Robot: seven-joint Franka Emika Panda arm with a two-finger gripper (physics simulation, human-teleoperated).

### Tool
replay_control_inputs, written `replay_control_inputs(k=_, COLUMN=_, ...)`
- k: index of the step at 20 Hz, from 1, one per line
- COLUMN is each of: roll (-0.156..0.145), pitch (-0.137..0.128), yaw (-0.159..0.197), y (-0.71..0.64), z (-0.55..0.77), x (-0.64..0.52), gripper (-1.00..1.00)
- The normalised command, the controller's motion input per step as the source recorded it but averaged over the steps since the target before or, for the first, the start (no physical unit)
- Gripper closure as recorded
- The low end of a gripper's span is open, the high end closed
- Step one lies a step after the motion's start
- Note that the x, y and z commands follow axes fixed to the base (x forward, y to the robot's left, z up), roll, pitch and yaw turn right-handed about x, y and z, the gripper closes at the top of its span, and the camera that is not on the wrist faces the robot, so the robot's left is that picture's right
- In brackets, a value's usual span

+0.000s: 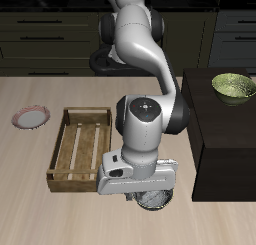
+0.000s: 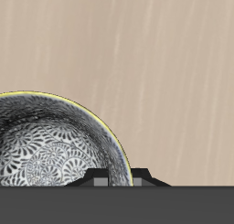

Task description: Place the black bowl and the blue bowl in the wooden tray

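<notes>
The black bowl, dark outside and grey-silvery patterned inside, is just under my gripper near the table's front edge. In the wrist view the bowl shows close up in the lower left of the frame, and my gripper has its two fingers close together astride the bowl's rim, shut on it. The wooden tray stands beside the arm, a short way from the bowl, and nothing shows in it. The blue bowl is not in view in either frame.
A small pink-rimmed plate lies beyond the tray near the table's side edge. A yellow-green bowl sits on a dark raised block beside the arm.
</notes>
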Motion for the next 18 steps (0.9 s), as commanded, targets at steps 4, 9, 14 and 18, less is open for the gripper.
replay_control_inputs(k=4, roll=0.022, pitch=-0.009, yaw=-0.017, y=0.07, z=0.05, x=-0.01, gripper=1.0)
replay_control_inputs(k=9, roll=0.0, pitch=-0.021, yaw=-0.006, y=0.02, z=0.15, x=-0.06, gripper=1.0)
replay_control_inputs(k=14, roll=-0.016, pitch=-0.048, yaw=-0.001, y=-0.08, z=0.34, x=-0.13, gripper=1.0)
replay_control_inputs(k=18, roll=-0.001, pitch=-0.051, yaw=-0.005, y=-0.09, z=0.34, x=-0.16, gripper=1.0)
